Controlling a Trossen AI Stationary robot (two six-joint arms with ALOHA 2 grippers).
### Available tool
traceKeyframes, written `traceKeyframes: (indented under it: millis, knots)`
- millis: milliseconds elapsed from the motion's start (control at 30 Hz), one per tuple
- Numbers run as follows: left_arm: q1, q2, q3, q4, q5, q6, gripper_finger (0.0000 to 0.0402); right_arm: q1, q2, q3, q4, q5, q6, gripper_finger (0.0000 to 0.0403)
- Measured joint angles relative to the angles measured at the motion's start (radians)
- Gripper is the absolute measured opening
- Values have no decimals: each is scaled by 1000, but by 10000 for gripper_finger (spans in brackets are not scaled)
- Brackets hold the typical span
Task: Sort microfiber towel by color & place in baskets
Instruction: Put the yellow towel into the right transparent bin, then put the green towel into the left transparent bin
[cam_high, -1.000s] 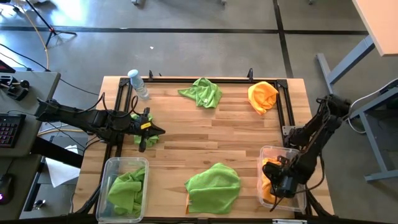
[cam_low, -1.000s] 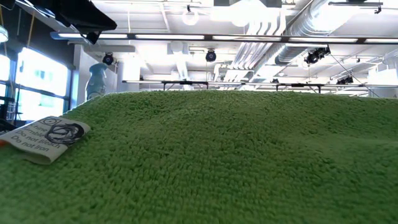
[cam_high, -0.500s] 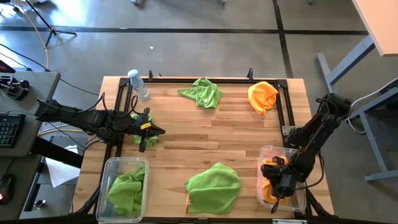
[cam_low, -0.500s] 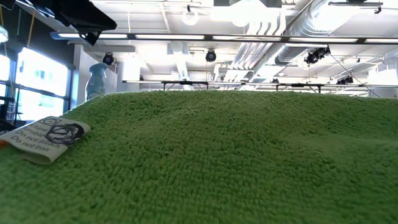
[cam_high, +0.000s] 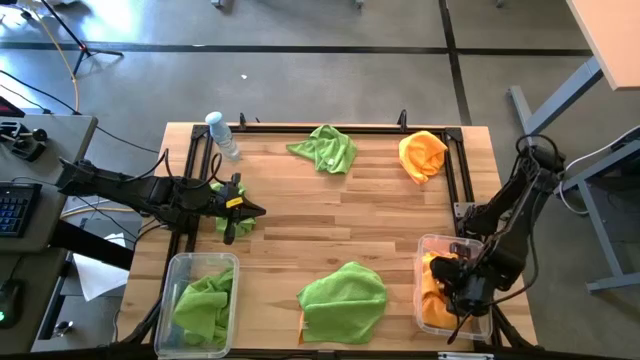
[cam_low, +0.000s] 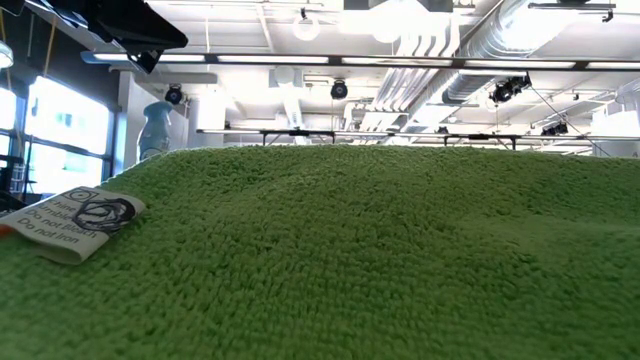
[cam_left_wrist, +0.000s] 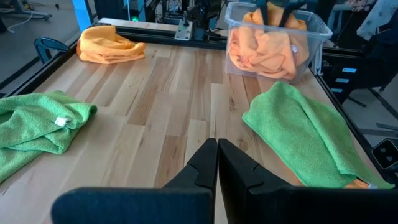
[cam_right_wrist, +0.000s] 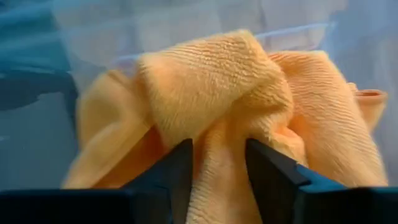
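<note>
Care tag on green towel, partly readable "Do not iron"

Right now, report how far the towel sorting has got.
Done: green towels lie in the left basket, orange towels in the right basket.
In hand: the right pincer stands open over an orange towel in that basket; the left pincer waits shut at the table's left edge.
Left: three green towels and at least one orange towel on the table.
</note>
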Motion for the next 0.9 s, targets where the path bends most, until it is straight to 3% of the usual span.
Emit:
traceKeyframes:
  millis: [267,400,533,600,767,900]
  knots:
    - [0,0,0,0,0,1,0,0,-2,214,-202,15,127,173]
    - [0,0,0,0,0,1,0,0,-3,270,-242,131,179,163]
    - [0,0,0,0,0,1,0,-21,-3,272,-241,450,175,135]
    - [0,0,0,2,0,1,0,-55,-3,270,-238,550,178,110]
    - [0,0,0,3,0,1,0,-192,6,270,-182,590,174,19]
    - [0,0,0,6,-18,1,0,-317,42,270,-130,592,127,21]
